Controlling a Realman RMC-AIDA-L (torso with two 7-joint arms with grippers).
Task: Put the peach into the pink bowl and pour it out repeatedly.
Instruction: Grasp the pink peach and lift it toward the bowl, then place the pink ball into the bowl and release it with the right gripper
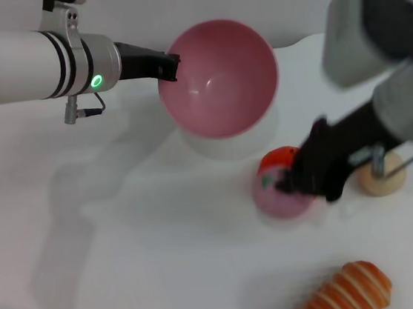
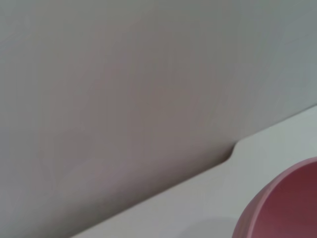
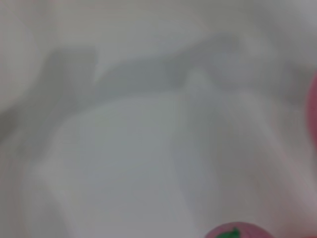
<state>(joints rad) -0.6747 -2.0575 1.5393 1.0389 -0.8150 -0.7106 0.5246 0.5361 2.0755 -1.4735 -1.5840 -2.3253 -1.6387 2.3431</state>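
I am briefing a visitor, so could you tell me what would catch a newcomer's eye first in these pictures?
The pink bowl stands out first: the left gripper holds it by its rim, raised and tilted, and it is empty. Nearer the front, the right gripper is lifting the peach above the white table, with an orange-red fruit just behind it.

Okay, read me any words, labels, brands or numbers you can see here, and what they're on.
None: no readable text in any view.
The glossy pink plastic bowl is plain.
The small pale-pink toy peach carries only a green leaf mark, not writing.
The left arm shows a green ring light, no letters.
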